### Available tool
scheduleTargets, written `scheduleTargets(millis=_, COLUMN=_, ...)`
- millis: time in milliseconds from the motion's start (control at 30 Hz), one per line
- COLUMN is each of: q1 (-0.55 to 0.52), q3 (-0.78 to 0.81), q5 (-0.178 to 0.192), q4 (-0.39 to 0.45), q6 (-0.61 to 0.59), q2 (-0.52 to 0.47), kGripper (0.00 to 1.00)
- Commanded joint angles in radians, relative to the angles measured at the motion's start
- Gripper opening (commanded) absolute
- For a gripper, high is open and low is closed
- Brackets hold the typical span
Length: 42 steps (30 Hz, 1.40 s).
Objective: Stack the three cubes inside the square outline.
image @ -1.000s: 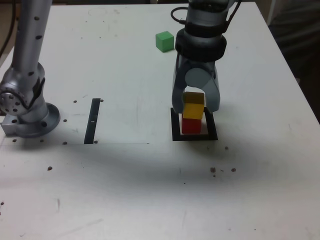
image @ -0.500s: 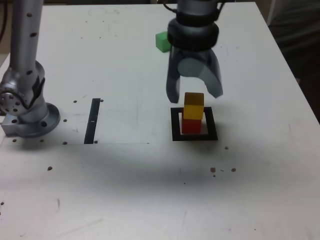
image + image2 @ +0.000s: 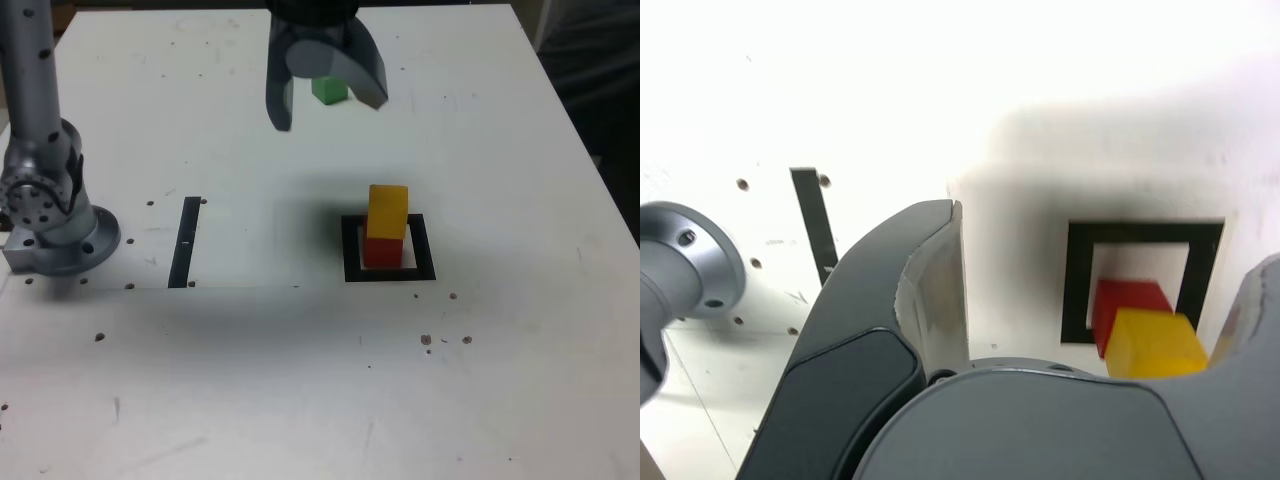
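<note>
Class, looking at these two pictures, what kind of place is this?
Probably a robotics lab bench: a bolted-down arm base, a white table with a taped square outline, and coloured test cubes.

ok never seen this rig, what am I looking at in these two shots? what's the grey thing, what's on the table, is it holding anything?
The grey thing is a single robot arm bolted to the white table at its round base. Its two-fingered grey claw hangs open above the table and holds nothing. One picture comes from a camera off the arm; the other from a camera on the wrist, looking past the claw. In the thick black square outline a small yellow cube sits on a small red cube. A small green cube lies apart, farther back, partly hidden behind the claw. A thin black strip lies on the exterior view's left.
</note>
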Motion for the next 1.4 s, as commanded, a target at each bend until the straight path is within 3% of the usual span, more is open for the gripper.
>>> scheduleTargets(millis=0, q1=0.036, q3=-0.006, q5=0.005, q4=-0.005, q6=0.016, q2=0.008, kGripper=1.0)
scheduleTargets(millis=633, q1=0.381, q3=-0.165, q5=0.013, q4=0.003, q6=0.157, q2=0.154, kGripper=1.0)
scheduleTargets(millis=1367, q1=0.519, q3=-0.302, q5=0.004, q4=0.003, q6=0.191, q2=0.365, kGripper=1.0)
